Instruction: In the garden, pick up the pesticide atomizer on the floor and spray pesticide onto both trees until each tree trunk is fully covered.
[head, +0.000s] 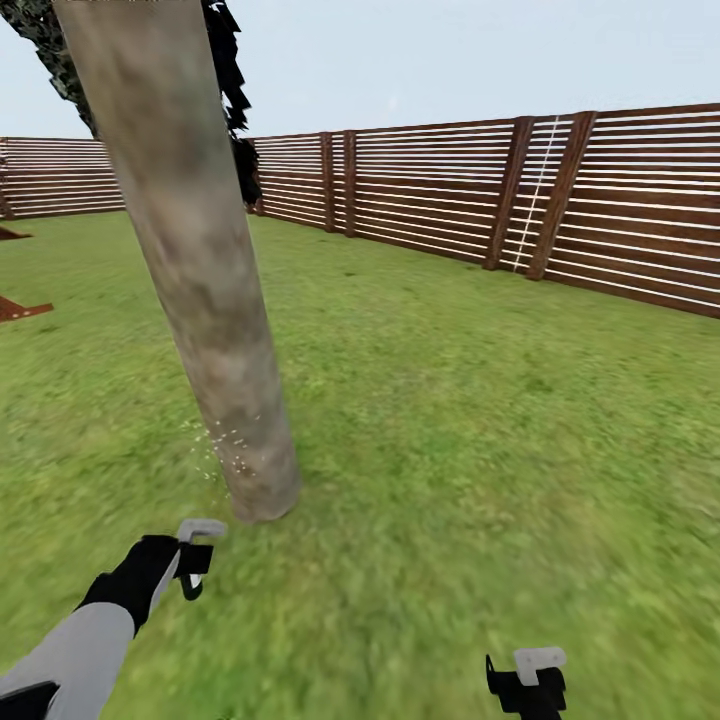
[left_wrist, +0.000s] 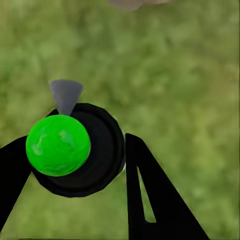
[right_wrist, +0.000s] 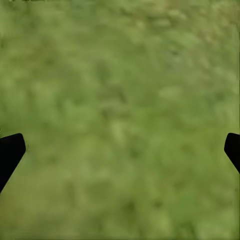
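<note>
Grey left forearm (head: 75, 650), black wrist, black-fingered tool (head: 192, 572).

The left gripper (left_wrist: 75, 165) is clamping its fingers (left_wrist: 150, 190) on an object between the jaws, while the right gripper (right_wrist: 120, 150) is holding its jaws spread wide.

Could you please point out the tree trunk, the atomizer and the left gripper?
tree trunk (head: 205, 290): head view, mid-column bark.
atomizer (left_wrist: 58, 145): left wrist view, green top.
left gripper (head: 192, 572): head view, between fingertips.
</note>
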